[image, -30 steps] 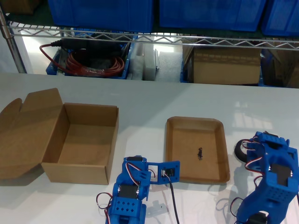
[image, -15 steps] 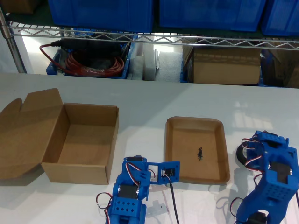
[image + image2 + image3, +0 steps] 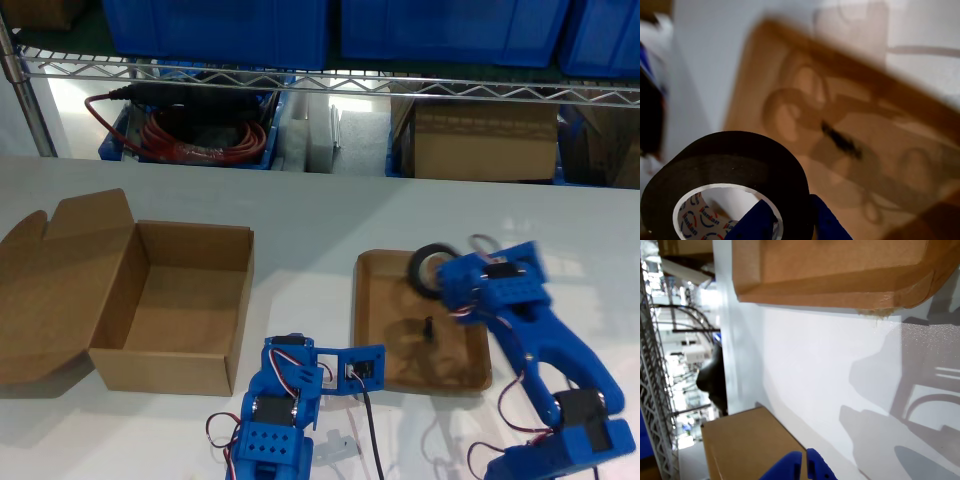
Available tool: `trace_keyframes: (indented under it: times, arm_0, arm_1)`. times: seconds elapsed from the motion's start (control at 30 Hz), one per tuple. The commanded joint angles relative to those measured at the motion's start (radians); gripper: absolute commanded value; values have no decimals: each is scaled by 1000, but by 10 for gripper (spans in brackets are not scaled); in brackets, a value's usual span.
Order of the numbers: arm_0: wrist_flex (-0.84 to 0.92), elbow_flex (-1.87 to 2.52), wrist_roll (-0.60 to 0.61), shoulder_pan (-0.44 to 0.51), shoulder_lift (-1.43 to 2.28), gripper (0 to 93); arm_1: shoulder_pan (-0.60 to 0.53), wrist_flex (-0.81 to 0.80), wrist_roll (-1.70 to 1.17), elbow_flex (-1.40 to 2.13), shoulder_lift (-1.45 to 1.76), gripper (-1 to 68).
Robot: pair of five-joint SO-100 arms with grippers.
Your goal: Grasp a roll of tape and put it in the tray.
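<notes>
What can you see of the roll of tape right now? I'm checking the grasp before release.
The roll of tape is a small black ring with a whitish inner core printed with small red and blue logos. My first claw holds it, one blue finger inside the core and one outside the black wall. In the exterior view it hangs tilted, off the table, above the far right corner of the brown cardboard tray, not touching it.

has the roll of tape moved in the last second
Yes. The roll of tape, clamped in my first gripper, went from the table off the tray's exterior-view right side up and leftward, now above the tray's far right corner.
</notes>
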Motion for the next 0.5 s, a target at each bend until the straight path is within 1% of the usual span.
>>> trace_keyframes:
  times: [0.0,0.17,0.43,0.47]
  arm_0:
    - [-14,29,6,-9,9,2]
    - [-14,29,6,-9,9,2]
    - [-14,29,6,-9,9,2]
    - [-14,29,6,-9,9,2]
  arm_1:
    - [-52,3,8,-43,-40,0]
    - [-64,-14,17,-44,-120,0]
    - [-54,-8,15,-40,-127,0]
    - [-52,-12,18,-40,-129,14]
